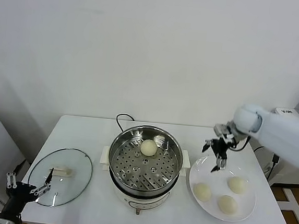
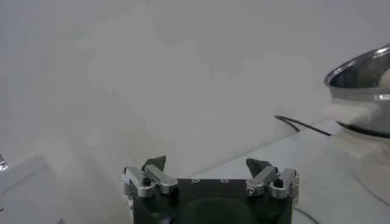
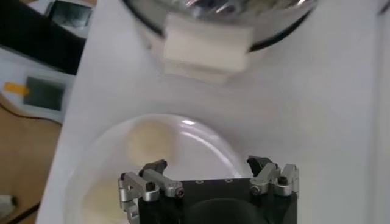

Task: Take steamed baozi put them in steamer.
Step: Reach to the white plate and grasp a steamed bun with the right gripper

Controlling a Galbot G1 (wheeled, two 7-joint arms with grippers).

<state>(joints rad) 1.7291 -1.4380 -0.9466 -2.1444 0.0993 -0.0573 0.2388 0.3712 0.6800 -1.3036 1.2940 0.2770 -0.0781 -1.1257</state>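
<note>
The steamer point(image 1: 144, 164) stands at the table's middle, with one baozi point(image 1: 148, 147) on its perforated tray. Three more baozi lie on the white plate point(image 1: 203, 166) to its right: one near the steamer point(image 1: 202, 191), one at the front point(image 1: 228, 204), one at the far right point(image 1: 237, 184). My right gripper point(image 1: 216, 157) is open and empty, hovering above the plate's back edge, behind the buns. Its wrist view shows the plate point(image 3: 201, 143), one baozi point(image 3: 150, 142) and the steamer's white handle point(image 3: 205, 52). My left gripper point(image 1: 26, 186) is open and empty, parked high at the table's front left.
The round glass lid point(image 1: 60, 176) lies on the table left of the steamer. A black cord point(image 1: 121, 121) runs behind the steamer. The steamer's edge point(image 2: 365, 79) and cord point(image 2: 301, 124) show in the left wrist view. A white side table stands right of the table.
</note>
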